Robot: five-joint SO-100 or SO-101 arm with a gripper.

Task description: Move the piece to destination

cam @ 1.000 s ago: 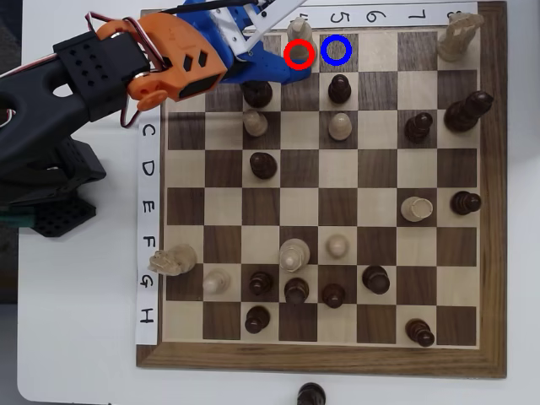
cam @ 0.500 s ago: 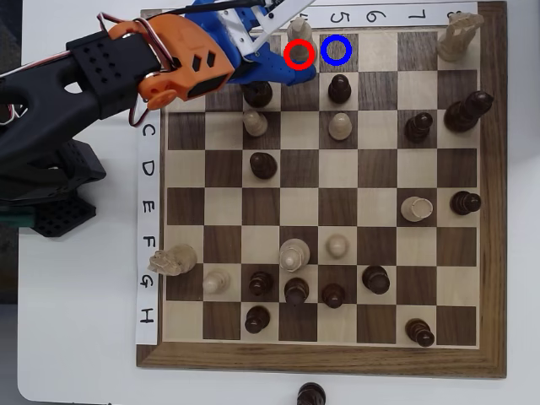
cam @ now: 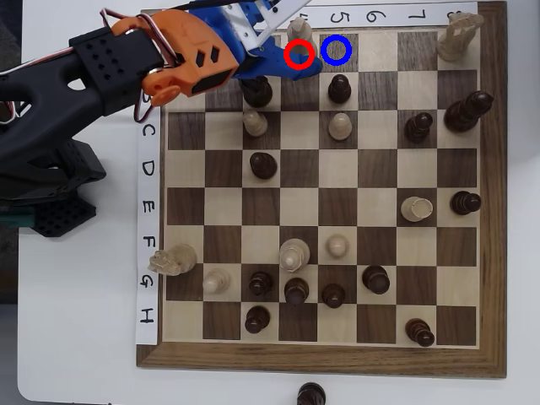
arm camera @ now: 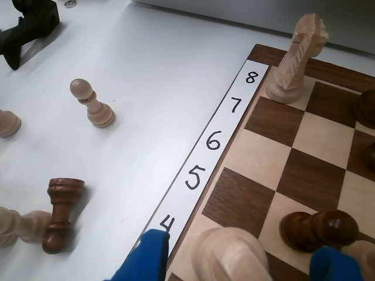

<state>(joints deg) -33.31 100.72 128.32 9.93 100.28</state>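
Observation:
The piece [arm camera: 231,254] is a cream chessman with a rounded head, standing on the light edge square by label 4. In the overhead view the piece [cam: 300,34] is partly under a red ring. My gripper [arm camera: 240,260] is open, with one blue fingertip [arm camera: 146,260] on its left and the other on its right, each a little apart from it. Seen from overhead, the gripper [cam: 297,46] reaches in from the left. The destination [cam: 336,50] is the dark square with a blue ring just right of the piece, and by label 5 in the wrist view the destination [arm camera: 240,202] is bare.
A dark pawn [arm camera: 310,228] stands close to the right fingertip. A cream knight [arm camera: 296,58] holds the corner by label 8. Off the board lie a cream pawn [arm camera: 91,104] and a toppled dark piece [arm camera: 58,213]. Dark and cream pieces [cam: 339,126] fill the rows below.
The arm has shifted a little toward the board's top edge and to the right, bringing the blue fingers further around the cream piece. No chess piece has moved.

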